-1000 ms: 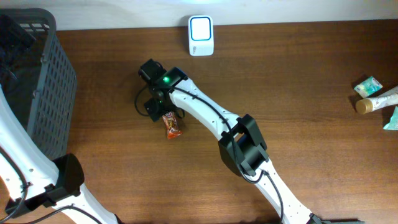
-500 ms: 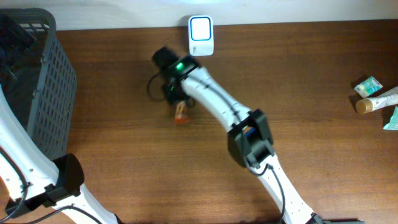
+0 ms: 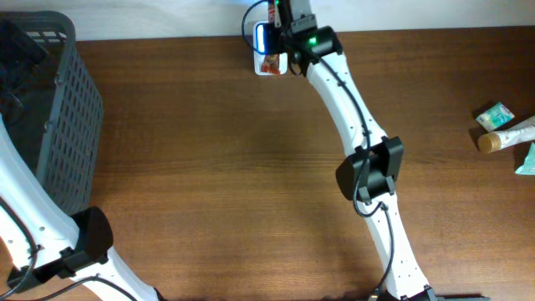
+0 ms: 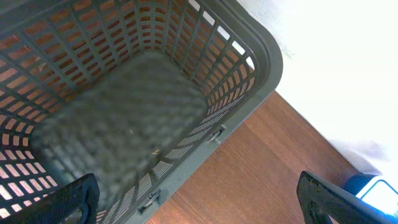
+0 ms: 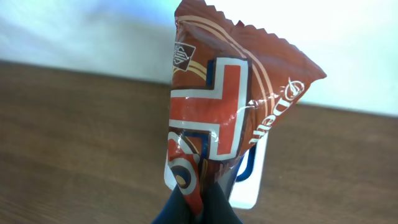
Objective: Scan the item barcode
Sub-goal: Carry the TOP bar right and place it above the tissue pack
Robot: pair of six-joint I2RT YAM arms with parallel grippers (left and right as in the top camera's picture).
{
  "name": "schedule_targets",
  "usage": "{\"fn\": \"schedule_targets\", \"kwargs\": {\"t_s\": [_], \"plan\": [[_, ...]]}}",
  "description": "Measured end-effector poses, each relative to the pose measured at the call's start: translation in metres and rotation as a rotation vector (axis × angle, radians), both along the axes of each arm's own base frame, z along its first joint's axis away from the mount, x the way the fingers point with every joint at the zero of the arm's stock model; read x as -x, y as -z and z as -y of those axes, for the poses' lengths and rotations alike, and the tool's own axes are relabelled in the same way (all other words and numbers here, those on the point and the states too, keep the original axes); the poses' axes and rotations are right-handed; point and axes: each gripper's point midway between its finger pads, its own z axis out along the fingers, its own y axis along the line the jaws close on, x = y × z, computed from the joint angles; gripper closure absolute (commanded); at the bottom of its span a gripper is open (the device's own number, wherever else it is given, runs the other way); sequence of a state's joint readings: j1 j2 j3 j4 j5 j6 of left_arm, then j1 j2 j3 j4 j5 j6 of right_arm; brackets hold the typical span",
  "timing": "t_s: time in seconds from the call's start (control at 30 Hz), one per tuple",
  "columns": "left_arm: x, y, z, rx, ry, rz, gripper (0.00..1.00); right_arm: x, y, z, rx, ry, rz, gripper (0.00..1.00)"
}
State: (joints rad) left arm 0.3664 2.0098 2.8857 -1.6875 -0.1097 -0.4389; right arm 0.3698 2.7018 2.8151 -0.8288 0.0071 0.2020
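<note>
Here the right fingers [image 5: 219, 210] clench the snack wrapper [image 5: 224, 118], its long axis toward 12 o'clock, facing the scanner [image 5: 247, 188].

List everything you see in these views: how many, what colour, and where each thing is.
basket: one, dark grey, table's left end
scanner: one, white and blue, far edge, middle
snack: one, red-brown wrapper, held over the scanner
packets: two, teal, right edge
tube: one, pale with tan cap, between the packets
table: one, brown wood
left pincer: one, black, open above the basket
right pincer: one, black, shut on the snack
</note>
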Motion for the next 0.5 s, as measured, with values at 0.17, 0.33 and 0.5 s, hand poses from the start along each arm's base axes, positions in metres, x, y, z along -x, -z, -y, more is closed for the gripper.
{"fn": "schedule_targets", "kwargs": {"t_s": [0.17, 0.33, 0.5], "plan": [[0.000, 0.000, 0.000, 0.000, 0.000, 0.000, 0.01, 0.010, 0.031, 0.065, 0.110, 0.171, -0.143, 0.96], [0.000, 0.000, 0.000, 0.000, 0.000, 0.000, 0.01, 0.057, 0.030, 0.313, 0.243, 0.752, -0.367, 0.96], [0.000, 0.000, 0.000, 0.000, 0.000, 0.000, 0.01, 0.127, 0.039, 0.496, 0.034, 1.138, -0.483, 0.96]]}}
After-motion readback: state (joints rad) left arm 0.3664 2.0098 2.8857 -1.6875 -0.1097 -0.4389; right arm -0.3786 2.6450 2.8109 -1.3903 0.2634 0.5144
